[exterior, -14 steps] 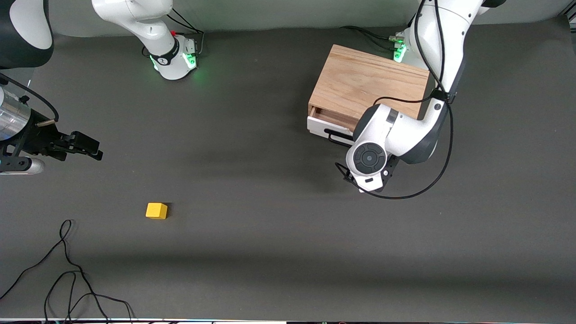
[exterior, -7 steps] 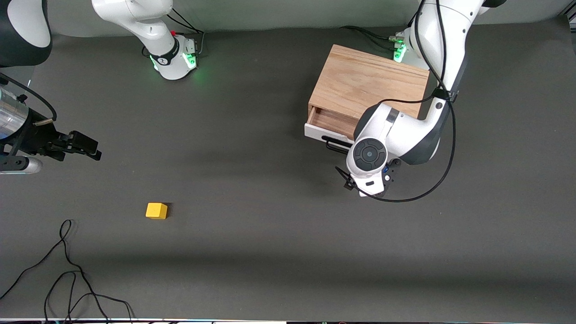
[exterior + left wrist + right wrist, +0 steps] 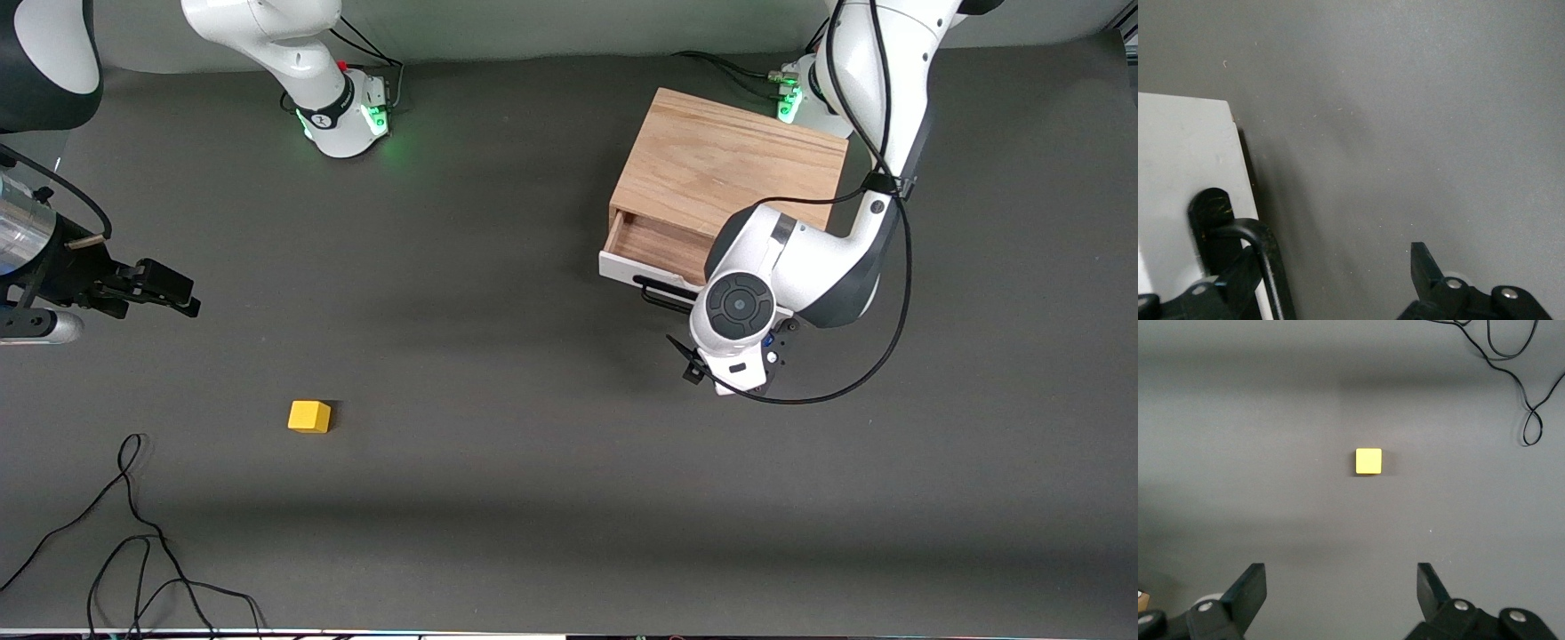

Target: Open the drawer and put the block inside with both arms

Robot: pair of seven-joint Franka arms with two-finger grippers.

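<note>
The drawer (image 3: pixel 656 246) of the oak box (image 3: pixel 729 169) is partly pulled out, showing its wood interior. Its white front (image 3: pixel 1185 167) carries a black bar handle (image 3: pixel 1265 260). My left gripper (image 3: pixel 1331 273) is open at the handle. One finger (image 3: pixel 1238 283) is tucked between the bar and the white front, the other finger (image 3: pixel 1425 267) stands well apart over the mat. In the front view the left wrist (image 3: pixel 738 307) hides the fingers. The yellow block (image 3: pixel 309 416) lies alone on the mat. My right gripper (image 3: pixel 182 300) hangs open and empty at the right arm's end, with the block (image 3: pixel 1369 461) ahead of its fingertips.
Loose black cables (image 3: pixel 133 533) lie on the mat near the front camera's edge at the right arm's end, also seen as a cable loop (image 3: pixel 1528 420) in the right wrist view. The two arm bases (image 3: pixel 342 120) stand along the table's back edge.
The drawer has slid farther out of the box toward the front camera, and the left hand has moved with it. The right arm and the block have stayed put.
</note>
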